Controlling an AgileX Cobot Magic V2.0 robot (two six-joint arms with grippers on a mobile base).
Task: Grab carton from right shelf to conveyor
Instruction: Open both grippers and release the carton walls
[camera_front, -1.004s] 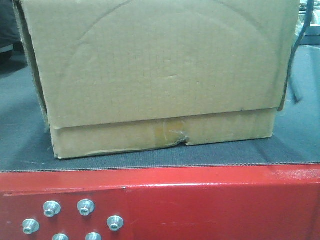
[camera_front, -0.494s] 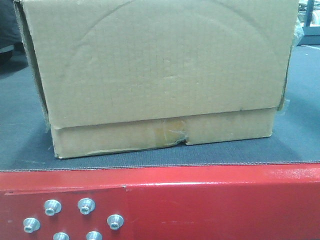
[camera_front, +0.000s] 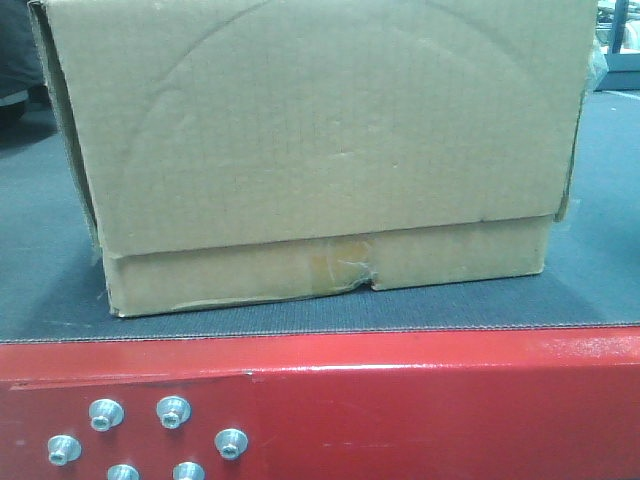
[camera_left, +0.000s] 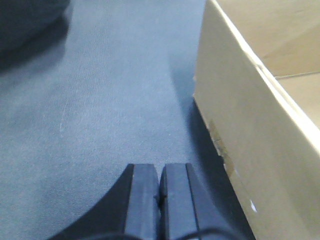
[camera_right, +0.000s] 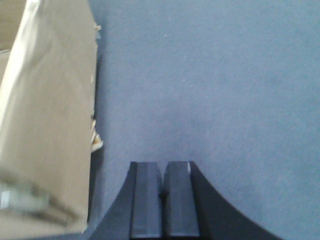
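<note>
You are looking at the carton sitting flat on the conveyor, its long face turned toward the front camera and its lower edge lying just behind the glossy red frame. The taped seam in the bottom flap is showing near the middle of that face, torn and slightly puckered, and a faint curved crease is arching across the cardboard above it. A cluster of silver bolts is sitting at the frame's lower left.

Your left tool is hanging over bare belt with its two dark fingers pressed together, holding nothing; the carton's side wall is standing just beside it (apart, not touching). Your right tool is likewise pinched closed and empty over the belt, with the carton's other side wall near it on the opposite side, a frayed scrap of cardboard sticking out along the wall's lower edge.
</note>
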